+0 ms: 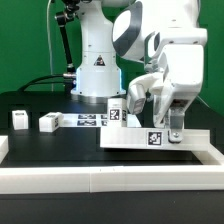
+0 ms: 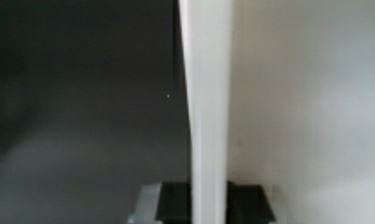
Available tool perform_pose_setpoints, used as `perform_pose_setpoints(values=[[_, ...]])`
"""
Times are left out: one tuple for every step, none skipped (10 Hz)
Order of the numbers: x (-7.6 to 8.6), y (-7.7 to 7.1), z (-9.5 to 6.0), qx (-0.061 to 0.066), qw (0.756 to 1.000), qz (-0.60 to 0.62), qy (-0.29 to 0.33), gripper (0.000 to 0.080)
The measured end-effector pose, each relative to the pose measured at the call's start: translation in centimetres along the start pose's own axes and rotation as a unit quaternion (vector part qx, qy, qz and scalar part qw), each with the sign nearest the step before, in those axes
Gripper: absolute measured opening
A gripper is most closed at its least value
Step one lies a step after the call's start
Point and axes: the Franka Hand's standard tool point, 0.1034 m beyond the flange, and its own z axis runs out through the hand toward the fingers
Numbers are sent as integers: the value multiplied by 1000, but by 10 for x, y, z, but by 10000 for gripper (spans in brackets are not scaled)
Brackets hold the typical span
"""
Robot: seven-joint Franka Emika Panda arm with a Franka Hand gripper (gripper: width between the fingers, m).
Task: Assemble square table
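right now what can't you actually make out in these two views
1. Jaws: the exterior view is too small where the tips meet the table top, so it is unclear whether they are clamped on it or only around it.
2. Wrist view: a blurred white edge runs down the middle. Which part it is is unclear.
3. Two far-left leg posts: too small in the exterior view to read their tags.
4. Marker board: its exterior view's right part is partly hidden behind the upright leg.

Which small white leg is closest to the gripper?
The leg right beside the table top; the other two sit far toward the exterior view's left.
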Motion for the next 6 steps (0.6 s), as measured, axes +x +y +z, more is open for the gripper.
perform_pose_setpoints(values=[[1,-1,0,0,1000,-1,1,84],[4,-4,2,1,1000,-4,3,84],[8,-5,3,-2,1000,-8,6,85],[10,-4,3,-4,1000,-13,8,85],[11,-4,3,-4,1000,-15,8,88],[9,-3,2,-5,1000,-14,7,88]])
